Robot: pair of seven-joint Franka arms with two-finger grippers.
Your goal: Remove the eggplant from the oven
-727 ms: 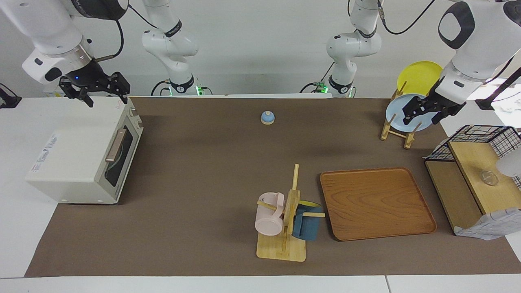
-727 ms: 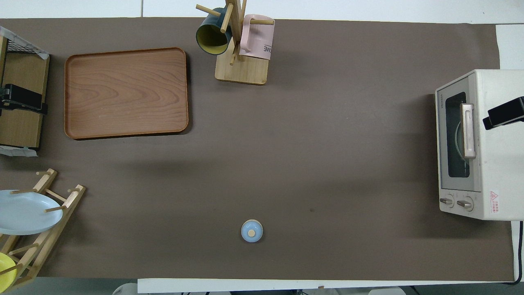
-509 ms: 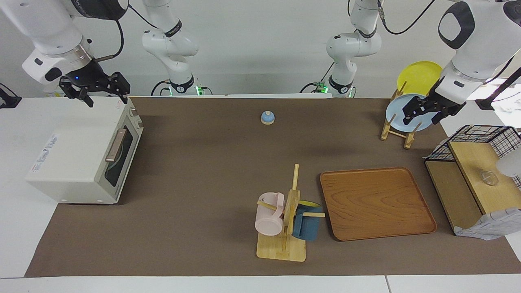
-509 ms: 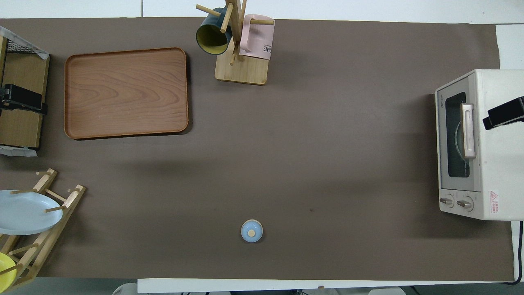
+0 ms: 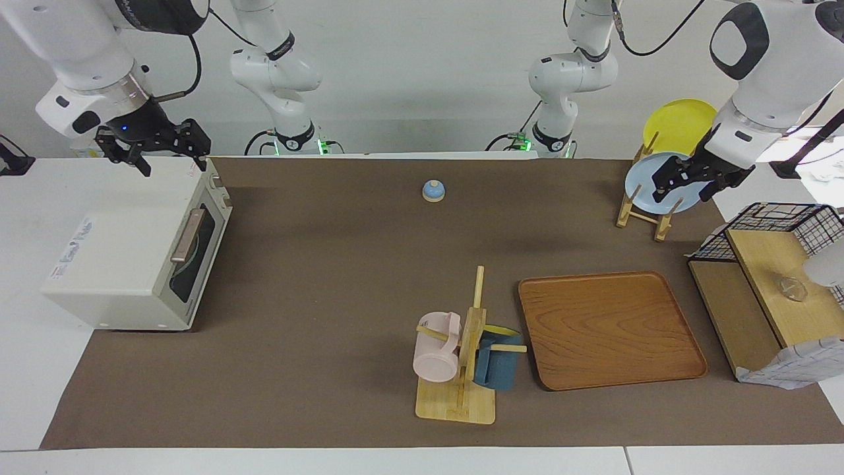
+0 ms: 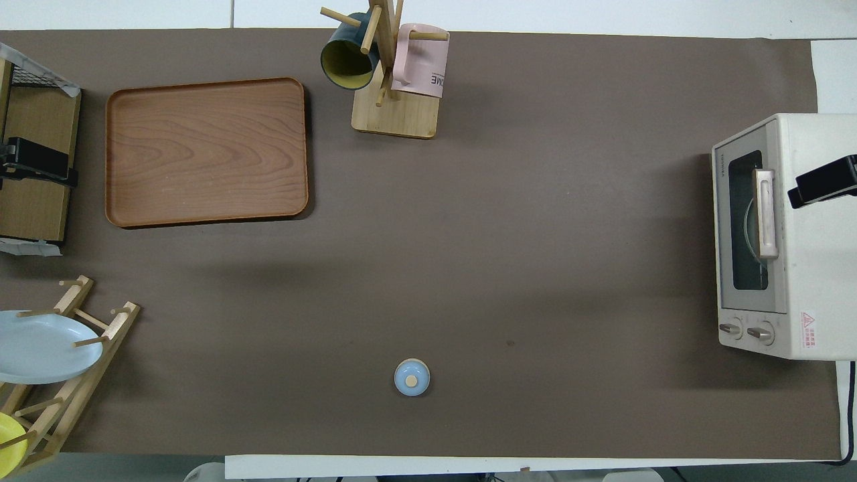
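Observation:
The cream-white oven point(image 5: 125, 254) stands at the right arm's end of the table. Its dark glass door point(image 5: 195, 254) is shut and the tan handle point(image 5: 186, 235) lies across it. It also shows in the overhead view point(image 6: 800, 234). The eggplant is hidden; only a pale curved edge shows through the glass. My right gripper point(image 5: 170, 159) hangs open and empty over the oven's top, about midway along it, and its tip shows in the overhead view point(image 6: 822, 189). My left gripper point(image 5: 682, 192) waits open and empty at the left arm's end, above the wooden shelf.
A plate rack point(image 5: 643, 211) holds a pale blue plate point(image 5: 649, 185) and a yellow plate point(image 5: 679, 122). A wooden tray point(image 5: 610, 330), a mug tree point(image 5: 461, 369) with a pink and a blue mug, a small blue bell point(image 5: 433, 190) and a wooden shelf with wire basket point(image 5: 771, 290) stand on the brown mat.
My right gripper has shifted very slightly over the oven's top. Nothing else has moved.

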